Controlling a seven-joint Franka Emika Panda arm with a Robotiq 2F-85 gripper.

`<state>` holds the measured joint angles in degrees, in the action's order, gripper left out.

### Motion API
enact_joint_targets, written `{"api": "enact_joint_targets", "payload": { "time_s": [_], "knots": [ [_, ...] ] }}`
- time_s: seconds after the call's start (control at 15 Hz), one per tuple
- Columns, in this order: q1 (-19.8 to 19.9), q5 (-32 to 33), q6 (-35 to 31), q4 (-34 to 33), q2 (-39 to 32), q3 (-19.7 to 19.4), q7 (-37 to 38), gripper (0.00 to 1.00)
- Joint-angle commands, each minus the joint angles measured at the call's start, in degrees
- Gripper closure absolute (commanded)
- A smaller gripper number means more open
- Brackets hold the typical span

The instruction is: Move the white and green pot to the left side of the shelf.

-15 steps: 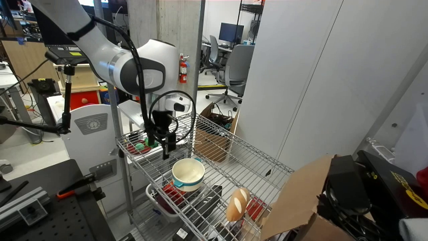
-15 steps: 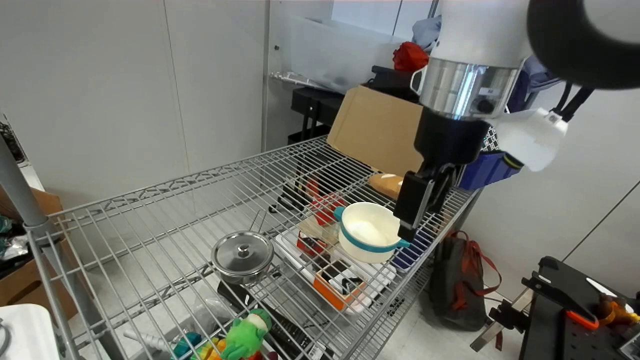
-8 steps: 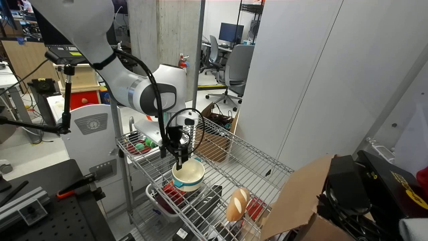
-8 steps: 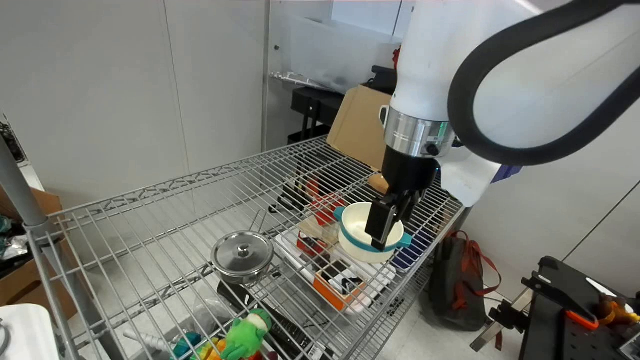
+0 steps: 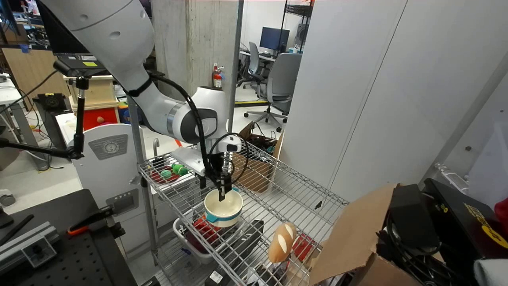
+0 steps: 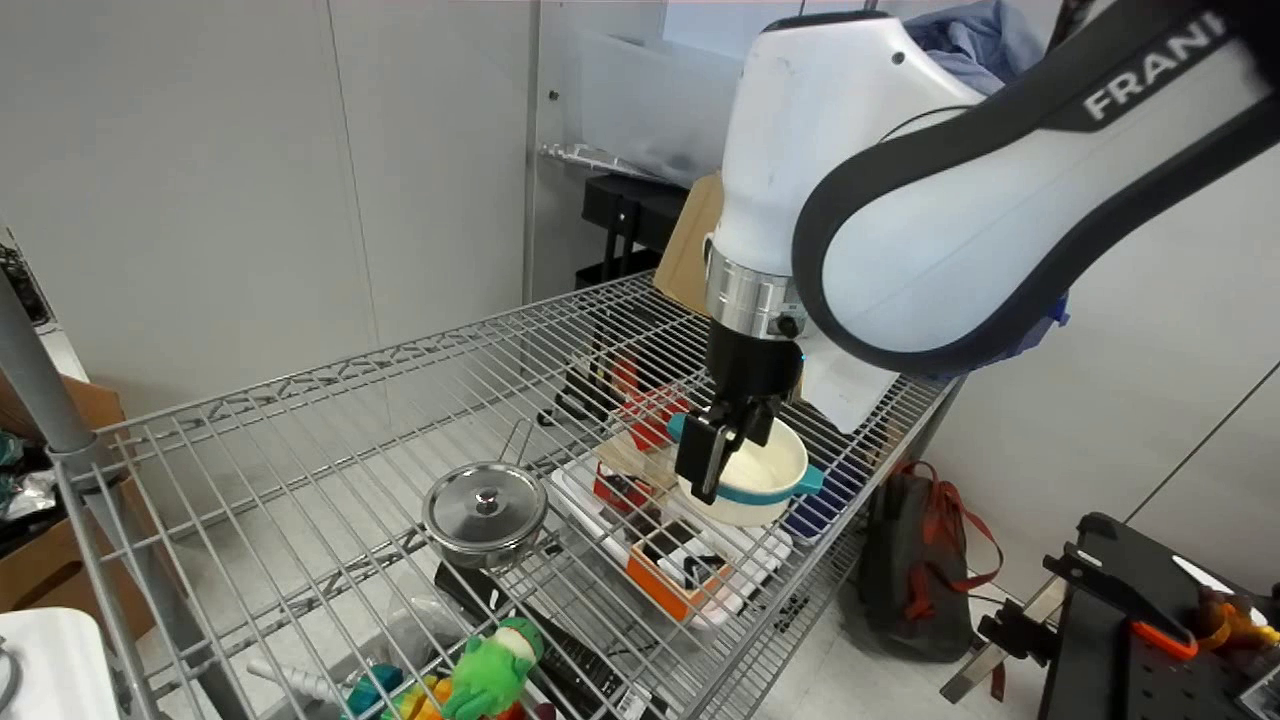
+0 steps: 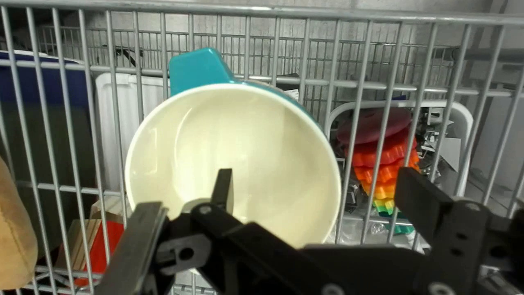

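Note:
The pot is cream-white inside with a teal band and teal handles. It stands upright on the wire shelf (image 5: 291, 171), as seen in both exterior views: the pot (image 5: 225, 209), the pot (image 6: 768, 470). In the wrist view the pot (image 7: 254, 143) fills the middle. My gripper (image 7: 316, 180) is open and empty over it. One finger overlaps the pot's inside and the other lies outside its rim; the rim runs between them. My gripper also shows in both exterior views (image 5: 212, 190) (image 6: 735, 450), just above the pot. Finger depth against the rim is unclear.
A brown bread loaf (image 5: 282, 242) lies on the shelf near the pot. A lidded silver pot (image 6: 485, 515) and a green plush toy (image 6: 495, 668) are at the shelf's other end. A cardboard box flap (image 5: 353, 230) stands at one end. Several items show below the wires.
My gripper has come down and across to the pot, one finger now over its inside. It stays open. The pot and the other things have not moved.

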<state>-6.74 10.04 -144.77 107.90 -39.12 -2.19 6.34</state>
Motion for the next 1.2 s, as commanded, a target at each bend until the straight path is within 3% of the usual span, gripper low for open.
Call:
{"api": "enact_joint_targets", "payload": {
  "time_s": [0.0, 0.6, 0.73, 1.13],
  "knots": [
    [-1.1, 0.8, 1.0, -5.8, -5.0, -1.5, 0.6, 0.26],
    [-0.7, -0.1, 3.0, -10.5, -8.6, -1.4, -0.1, 0.95],
    [-0.9, 0.1, 4.3, -10.5, -8.0, -1.7, 0.2, 1.0],
    [-4.2, 1.2, 9.6, -4.8, 0.1, 0.0, 0.5, 0.99]
  ]
}}
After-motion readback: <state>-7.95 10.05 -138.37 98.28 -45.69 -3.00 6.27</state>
